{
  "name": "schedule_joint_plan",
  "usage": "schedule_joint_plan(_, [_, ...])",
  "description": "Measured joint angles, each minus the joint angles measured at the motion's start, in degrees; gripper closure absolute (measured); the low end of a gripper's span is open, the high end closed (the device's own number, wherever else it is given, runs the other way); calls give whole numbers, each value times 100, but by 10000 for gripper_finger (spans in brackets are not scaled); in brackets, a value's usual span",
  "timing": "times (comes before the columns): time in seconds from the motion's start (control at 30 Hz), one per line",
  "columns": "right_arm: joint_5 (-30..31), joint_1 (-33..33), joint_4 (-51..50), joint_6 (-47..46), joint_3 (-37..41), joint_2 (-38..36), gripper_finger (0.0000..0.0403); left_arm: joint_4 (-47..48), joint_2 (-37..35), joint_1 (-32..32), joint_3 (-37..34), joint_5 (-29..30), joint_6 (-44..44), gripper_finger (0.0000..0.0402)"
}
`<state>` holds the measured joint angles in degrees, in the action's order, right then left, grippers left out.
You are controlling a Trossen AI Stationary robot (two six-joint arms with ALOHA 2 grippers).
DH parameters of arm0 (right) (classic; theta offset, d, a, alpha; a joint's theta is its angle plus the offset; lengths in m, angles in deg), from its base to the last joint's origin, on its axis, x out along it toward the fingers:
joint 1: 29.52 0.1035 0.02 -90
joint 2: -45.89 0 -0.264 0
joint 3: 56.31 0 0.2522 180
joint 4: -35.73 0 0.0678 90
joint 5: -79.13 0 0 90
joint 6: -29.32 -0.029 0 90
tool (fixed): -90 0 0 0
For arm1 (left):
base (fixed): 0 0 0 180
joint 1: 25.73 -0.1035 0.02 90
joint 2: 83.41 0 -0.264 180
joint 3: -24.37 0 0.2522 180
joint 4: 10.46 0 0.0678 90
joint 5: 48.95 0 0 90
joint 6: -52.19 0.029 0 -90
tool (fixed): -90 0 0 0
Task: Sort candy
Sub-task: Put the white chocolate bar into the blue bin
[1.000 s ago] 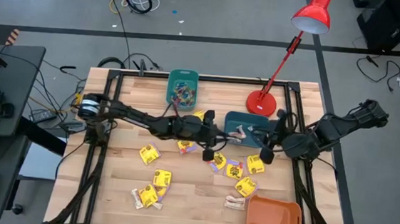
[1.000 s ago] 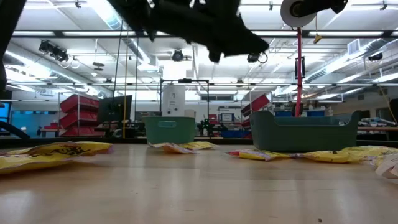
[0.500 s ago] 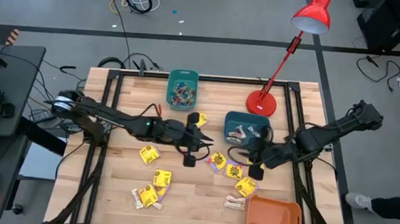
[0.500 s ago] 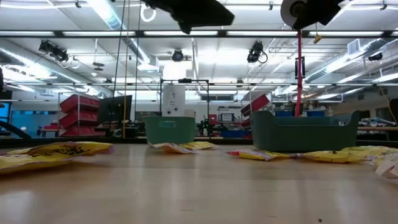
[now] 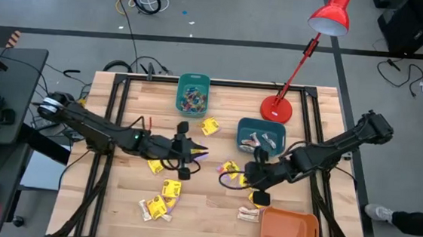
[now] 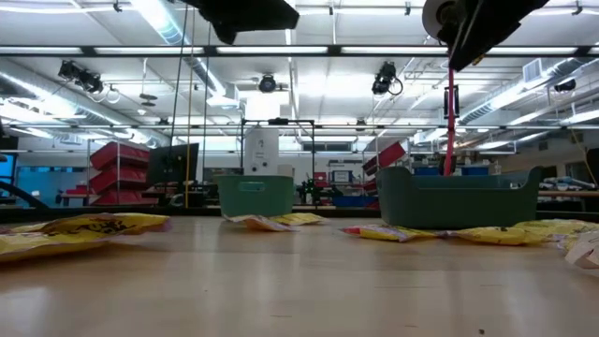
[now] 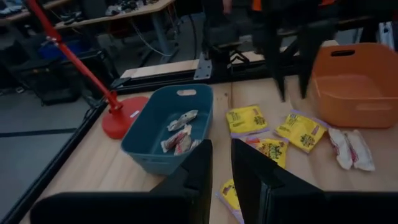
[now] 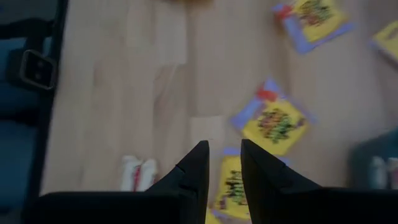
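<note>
The candy lies scattered on the wooden table (image 5: 212,209): yellow packets (image 5: 172,189) (image 7: 300,129) (image 8: 273,124) and pale stick pieces (image 5: 248,214) (image 8: 137,171). My left gripper (image 5: 196,154) (image 7: 221,149) hovers over the table's middle left, pointing toward the dark teal bin (image 7: 168,124). Its fingers stand a narrow gap apart with nothing between them. My right gripper (image 5: 252,178) (image 8: 224,149) tips down over yellow packets at the middle right, also narrowly open with nothing between its fingers. Both arms show only as dark shapes at the top of the low view.
A teal bin (image 5: 193,93) with small coloured pieces stands at the far middle. The dark teal bin (image 5: 262,134) holds pale sticks. An orange bin (image 5: 290,231) sits at the near right. A red lamp (image 5: 276,108) stands at the far right.
My left gripper has drawn back from the dark teal bin toward the table's left edge and slightly nearer. My right gripper has gone from beside that bin toward the near left, sunk, and tipped downward over the yellow packets. No candy has moved.
</note>
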<state>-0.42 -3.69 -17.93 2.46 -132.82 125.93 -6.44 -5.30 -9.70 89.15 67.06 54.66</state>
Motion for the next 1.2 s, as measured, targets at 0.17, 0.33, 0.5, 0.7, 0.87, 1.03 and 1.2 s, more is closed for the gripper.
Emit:
schedule_joint_plan(0.17, [-527,52,-77,-14,-254,430,321,121,-183,208,-108,458,-13,339])
schedule_joint_plan(0.33, [-784,186,-331,-108,-455,958,306,261,-179,290,-124,1005,32,339])
schedule_joint_plan(0.5, [-1048,334,-505,-260,-593,1497,282,659,-173,288,-124,1591,-52,339])
schedule_joint_plan(0.7, [-1210,481,-512,-438,-593,1941,253,881,-173,286,-122,2106,-48,339])
schedule_joint_plan(0.87, [-1217,566,-489,-399,-582,2047,231,885,-173,284,-122,2115,14,339])
schedule_joint_plan(1.03, [-1194,573,-285,-329,-582,2133,218,930,-173,284,-122,2474,133,339])
schedule_joint_plan(1.2, [-1151,572,-106,-119,-578,2298,212,956,-201,291,-122,3111,484,339])
